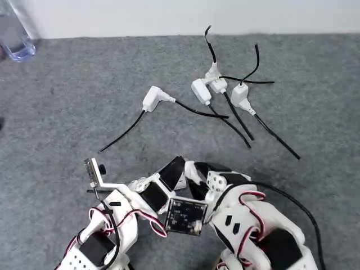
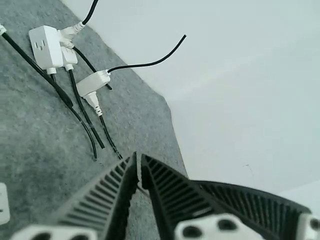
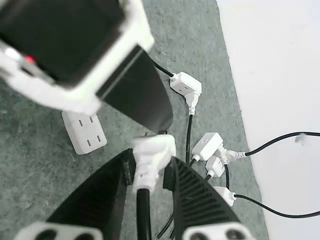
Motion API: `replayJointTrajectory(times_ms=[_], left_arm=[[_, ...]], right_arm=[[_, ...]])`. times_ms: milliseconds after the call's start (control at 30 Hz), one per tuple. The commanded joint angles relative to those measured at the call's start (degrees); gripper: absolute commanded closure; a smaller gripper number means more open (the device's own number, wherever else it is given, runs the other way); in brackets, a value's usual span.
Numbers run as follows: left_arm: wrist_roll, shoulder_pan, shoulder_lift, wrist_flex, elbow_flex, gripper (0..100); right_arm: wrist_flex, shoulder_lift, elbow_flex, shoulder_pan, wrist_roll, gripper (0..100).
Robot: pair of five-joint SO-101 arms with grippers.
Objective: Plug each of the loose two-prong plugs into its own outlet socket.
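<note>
— One plug point(image 3: 152, 150) is in hand, no more: the right gripper point(image 3: 150, 164) is clamped on its white body, and the cord trails back between the jaws.
— Is it near a socket?
— Near, not in. A white socket point(image 3: 85, 132) lies on the grey mat point(image 1: 62, 95) just beside the held plug, its slots bare. I judge that this last insertion has the lining-up and the push yet to come.
— And the left gripper point(image 2: 139, 161)?
— Its fingers are pressed together on nothing. It hovers above the mat, pointed toward the far cluster.
— What's in that cluster?
— A socket block point(image 1: 201, 91) with empty slots on its face, a small plug point(image 1: 217, 85) touching its side, another white piece point(image 1: 212, 71) behind, and a socket with a plug point(image 1: 241, 95) seated in it just beside them, cords crossing. The touching pieces look mated.
— Anything apart from the rest?
— A socket with a plug seated in it, well apart, a cord running from each.
— So the tally?
— One plug gripped, the others seated. Late in the job, by my reckoning.
</note>
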Motion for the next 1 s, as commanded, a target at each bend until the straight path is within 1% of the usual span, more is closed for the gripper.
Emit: replayJointTrajectory(times_ms=[0,300,400,467,600,767,867,967], left_arm=[[-0.5,0.4,-0.7,-0.1,-0.3,97],[-0.5,0.4,-0.7,-0.1,-0.3,97],[-0.6,0.3,-0.7,0.2,-0.6,97],[-0.6,-1.5,-0.7,0.2,-0.7,97],[-0.6,-7.1,-0.7,0.2,-2.3,97],[-0.5,-18.0,-0.7,0.1,-5.1,98],[-0.5,-18.4,-0.7,0.1,-4.5,98],[-0.5,-15.5,-0.7,0.2,-3.2,98]], right_arm=[[0.4,0.3,-4.3,-2.5,-0.5,99.1],[0.0,0.7,-4.0,-1.7,-0.4,99.1],[-0.2,1.4,-3.9,2.0,1.3,99.1],[-0.2,3.8,-3.9,4.4,1.6,99.1],[-1.7,10.0,-4.0,6.9,1.4,99.1],[-2.9,12.7,-4.3,7.1,1.4,99.1],[-2.7,12.7,-4.3,7.2,1.4,99.1],[-0.7,13.1,-3.9,7.4,1.4,99.1]])
